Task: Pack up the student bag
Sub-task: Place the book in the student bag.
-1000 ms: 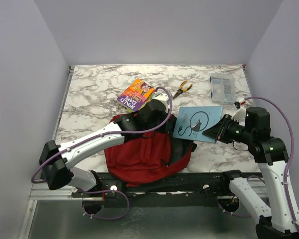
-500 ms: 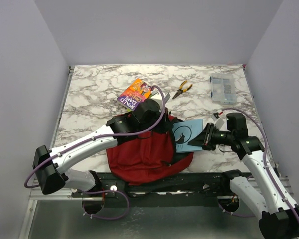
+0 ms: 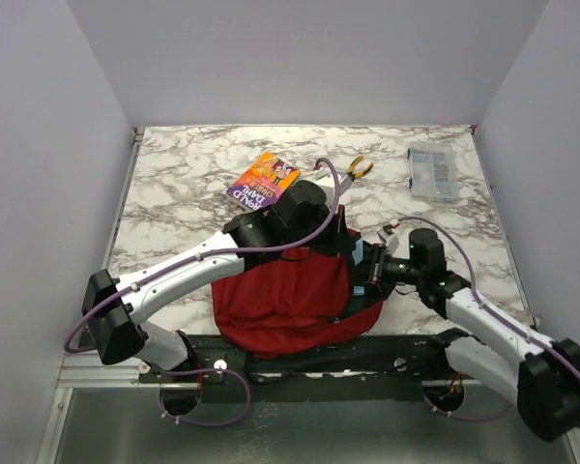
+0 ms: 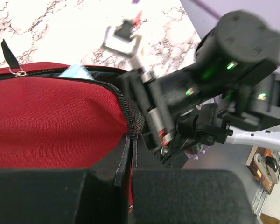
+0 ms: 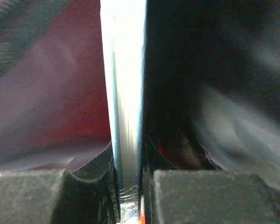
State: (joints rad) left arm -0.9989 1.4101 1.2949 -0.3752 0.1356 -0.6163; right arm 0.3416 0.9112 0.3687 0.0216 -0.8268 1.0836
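The student bag [image 3: 280, 300], dark red with black zippers, lies at the near edge of the table with its opening facing right. My left gripper [image 3: 336, 237] is shut on the bag's zippered rim [image 4: 129, 122] and holds it up. My right gripper [image 3: 365, 271] is at the bag's mouth, shut on a thin light-blue book [image 5: 126, 93] that is seen edge-on between its pads, with dark lining [image 5: 46, 93] around it. In the left wrist view a blue corner of the book [image 4: 77, 71] shows inside the opening. From above, the book is almost wholly hidden in the bag.
A colourful paperback [image 3: 264, 182] lies behind the bag on the marble table [image 3: 193, 174]. Yellow-handled pliers [image 3: 358, 166] rest beyond the left gripper. A clear plastic box [image 3: 432, 172] sits at the back right. Walls close in the table's sides.
My right arm has swung left and down, carrying the blue book from above the table into the bag's mouth. The left gripper has kept its hold on the rim and shifted slightly right.
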